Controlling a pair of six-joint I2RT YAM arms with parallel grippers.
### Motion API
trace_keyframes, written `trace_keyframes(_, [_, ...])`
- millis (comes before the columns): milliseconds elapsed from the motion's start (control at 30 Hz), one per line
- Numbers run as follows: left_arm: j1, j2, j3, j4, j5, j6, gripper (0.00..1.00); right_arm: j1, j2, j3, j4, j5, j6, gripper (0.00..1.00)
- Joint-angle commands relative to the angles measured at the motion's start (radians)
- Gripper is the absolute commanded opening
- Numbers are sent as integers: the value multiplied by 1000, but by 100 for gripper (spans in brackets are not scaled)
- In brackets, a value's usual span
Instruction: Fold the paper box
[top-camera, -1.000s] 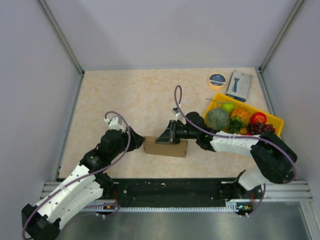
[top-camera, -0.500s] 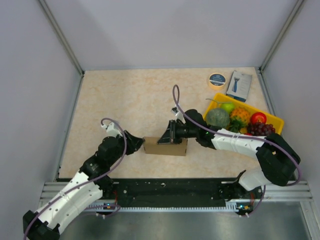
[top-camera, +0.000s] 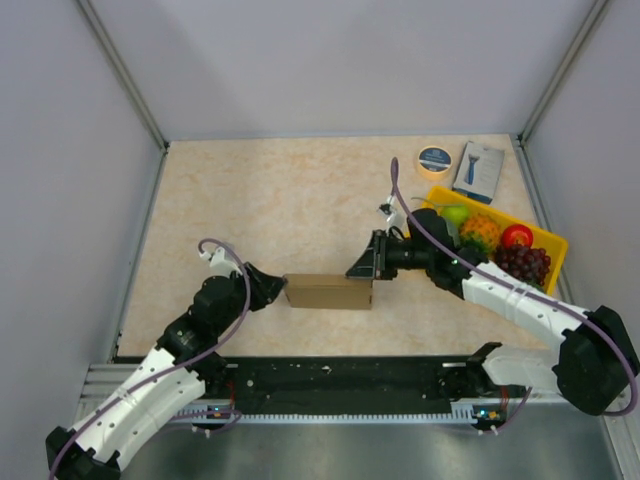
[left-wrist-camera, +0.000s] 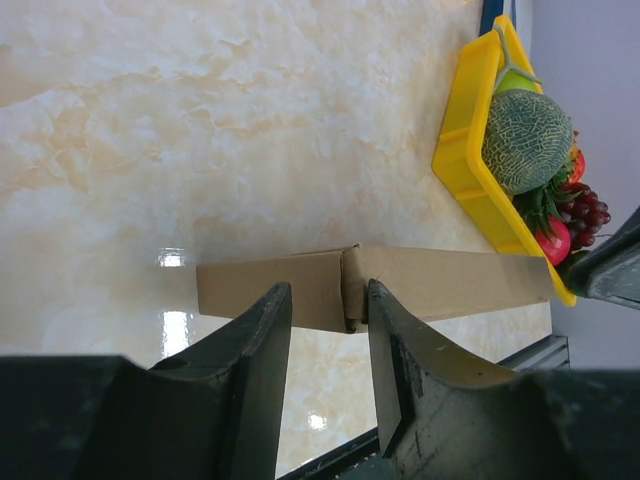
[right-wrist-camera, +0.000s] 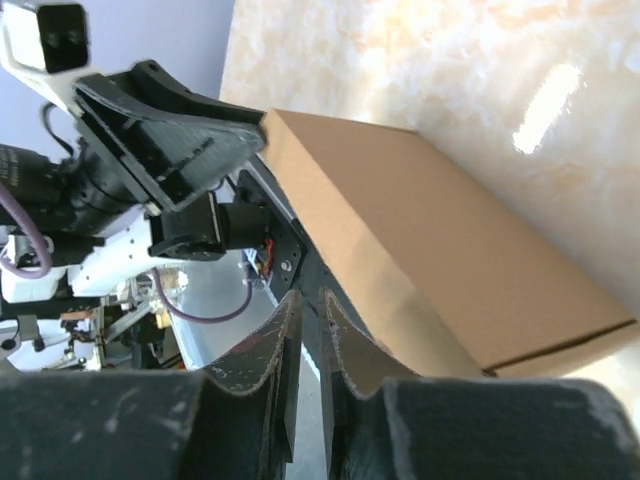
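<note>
So the right claw (top-camera: 358, 270) just backed off to the right, barely cracked open and empty, leaving the plain brown cardboard paper box (top-camera: 328, 291) closed up at lower centre of the marbled surface (top-camera: 260, 200), left claw (top-camera: 277, 289) spread apart against its left end, so it looks pretty much folded to me.

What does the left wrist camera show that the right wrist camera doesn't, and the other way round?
Only the left wrist view shows the yellow tray with a melon and grapes in it. Only the right wrist view shows the left arm's white camera and a purple cable. Both show the brown box lying on the marbled table, with the left claw at one end of it, fingers apart.
</note>
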Motion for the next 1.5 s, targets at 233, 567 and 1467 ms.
trace_keyframes(233, [5, 13, 77, -127, 46, 80, 64, -106, -11, -334, 274, -104, 40, 6])
trace_keyframes(567, [186, 76, 223, -103, 291, 88, 77, -106, -6, -256, 193, -121, -25, 5])
trace_keyframes(1467, [343, 376, 131, 273, 468, 80, 78, -106, 12, -267, 200, -117, -37, 0])
